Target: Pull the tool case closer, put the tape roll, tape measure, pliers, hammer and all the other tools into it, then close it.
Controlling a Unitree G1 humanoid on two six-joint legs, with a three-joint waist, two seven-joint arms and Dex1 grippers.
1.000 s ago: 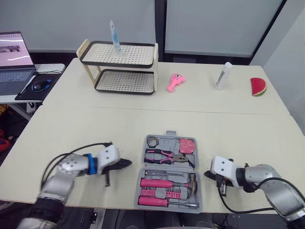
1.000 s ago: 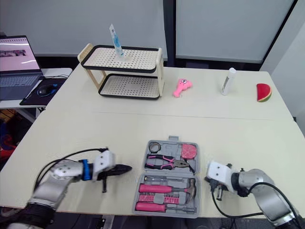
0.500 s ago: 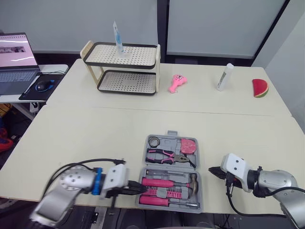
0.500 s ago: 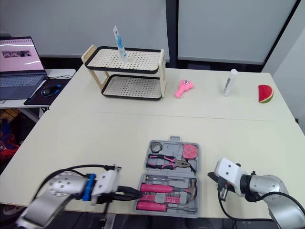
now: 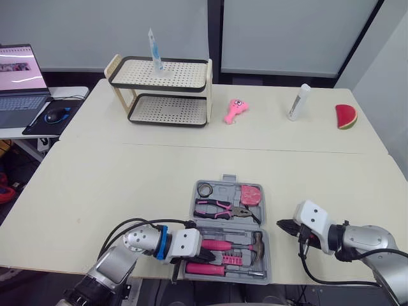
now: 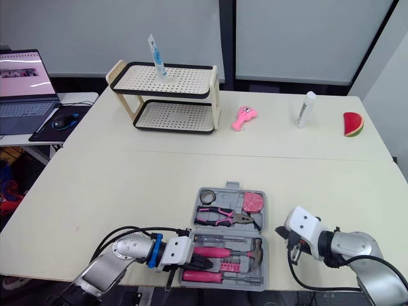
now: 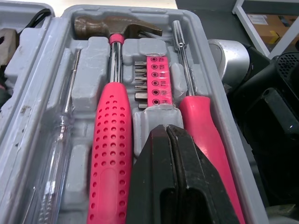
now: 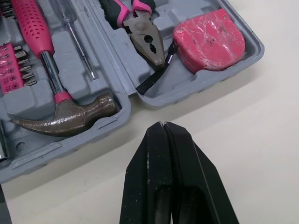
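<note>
Left gripper: I hold it clenched, empty, over the hammer in the tool case.
Right gripper: mine, clenched, empty, beside the tool case.

Head views: bright, even, diffuse light from overhead; table is lit uniformly, no hot spots. Shadows are soft and short, with a faint one under the shelf rack and a thin one along the tool case. Laptop screen glows brighter than its surroundings. Wrist views: dull highlights on the hammer head, crinkled glare on the wrapped tape measure; past the table edge it goes dark.
</note>
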